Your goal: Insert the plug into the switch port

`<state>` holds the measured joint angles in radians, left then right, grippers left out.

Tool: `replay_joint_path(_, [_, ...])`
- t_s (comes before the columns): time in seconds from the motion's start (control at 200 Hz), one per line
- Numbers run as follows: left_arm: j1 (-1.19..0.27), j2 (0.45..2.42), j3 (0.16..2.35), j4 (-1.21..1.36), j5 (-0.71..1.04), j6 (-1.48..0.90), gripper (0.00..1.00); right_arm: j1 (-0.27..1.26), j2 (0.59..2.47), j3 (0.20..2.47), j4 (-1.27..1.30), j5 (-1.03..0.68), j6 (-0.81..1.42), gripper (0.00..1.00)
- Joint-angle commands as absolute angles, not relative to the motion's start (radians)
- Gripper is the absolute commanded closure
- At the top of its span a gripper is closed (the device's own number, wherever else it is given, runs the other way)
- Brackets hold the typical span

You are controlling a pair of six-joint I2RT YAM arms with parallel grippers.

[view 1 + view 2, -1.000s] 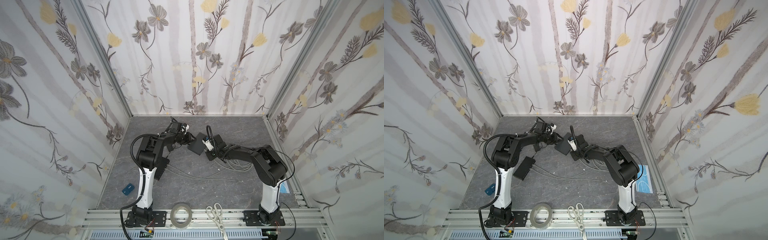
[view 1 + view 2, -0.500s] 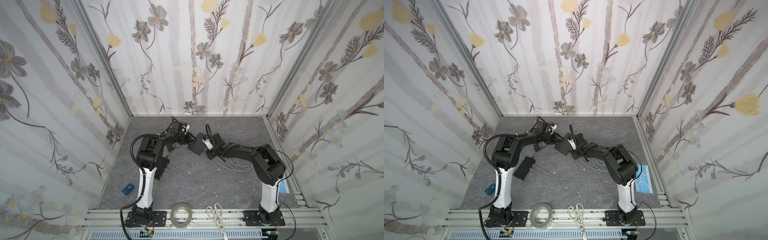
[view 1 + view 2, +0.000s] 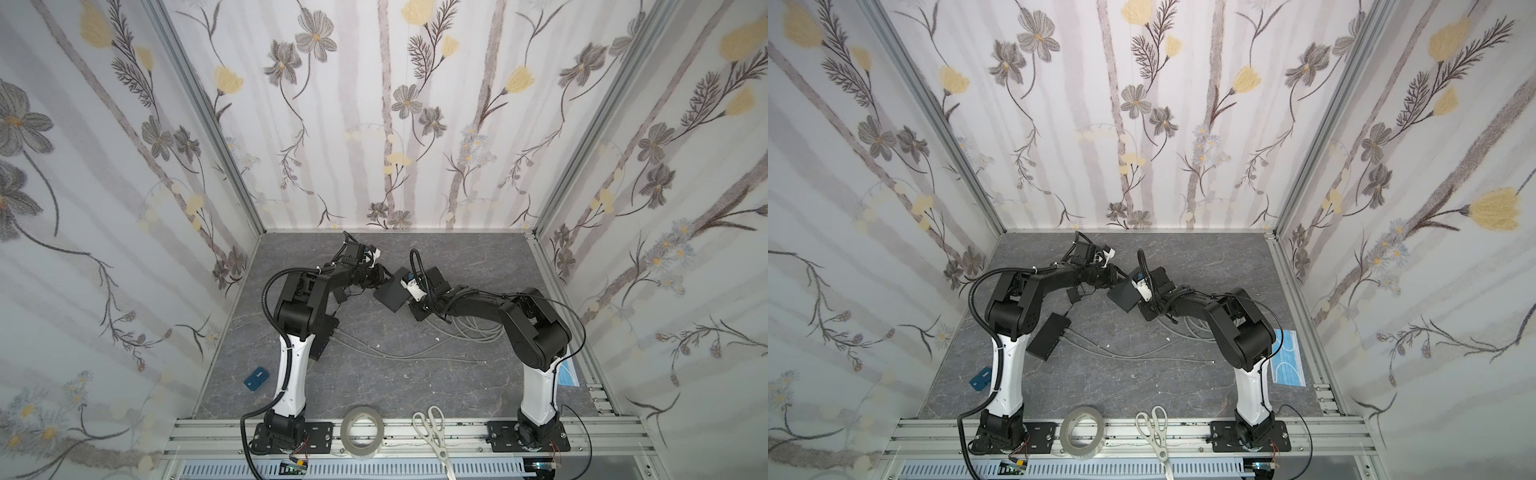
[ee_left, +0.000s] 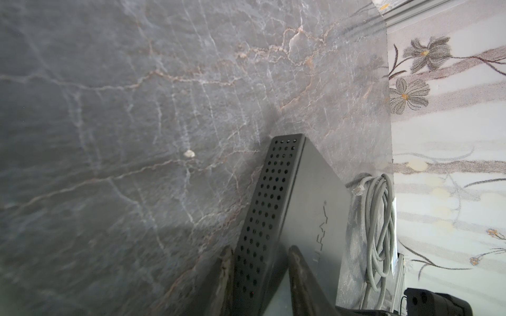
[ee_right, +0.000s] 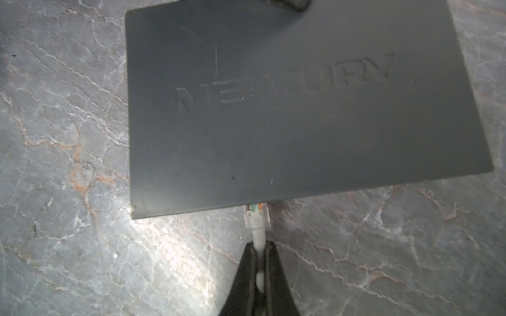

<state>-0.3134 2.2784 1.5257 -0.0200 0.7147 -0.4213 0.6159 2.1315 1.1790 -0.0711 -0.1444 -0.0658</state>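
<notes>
The switch (image 5: 287, 109) is a dark grey flat box marked MERCURY, tilted up off the table near the middle in both top views (image 3: 390, 294) (image 3: 1124, 296). My left gripper (image 4: 258, 250) is shut on its perforated side edge (image 4: 273, 197). My right gripper (image 5: 259, 247) is shut on the grey cable (image 5: 258, 235) just behind the clear plug (image 5: 256, 216). The plug's tip meets the switch's front edge. The port itself is hidden under that edge.
A second black box (image 3: 1049, 341) with cables lies by the left arm's base. Coiled grey cable (image 3: 469, 328) lies under the right arm; a loose plug (image 4: 358, 189) shows nearby. A blue box (image 3: 255, 378), tape roll (image 3: 362, 430), scissors (image 3: 432, 432) and face mask (image 3: 1287, 357) lie near the front.
The right arm has shifted slightly to the left, toward the switch. The left arm and the switch have also shifted slightly.
</notes>
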Motion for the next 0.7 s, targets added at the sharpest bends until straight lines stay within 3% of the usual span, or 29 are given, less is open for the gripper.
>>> replay_joint_path(0.0, [-0.32, 2.29, 1.53, -0.072, 0.741, -0.417, 0.65, 0.616, 2.137, 1.183, 0.047, -0.206, -0.073, 1.0])
replay_joint_path(0.694, [-0.391, 2.292, 1.46, 0.003, 0.81, -0.464, 0.66, 0.59, 2.2, 1.31, 0.096, -0.192, -0.087, 1.0])
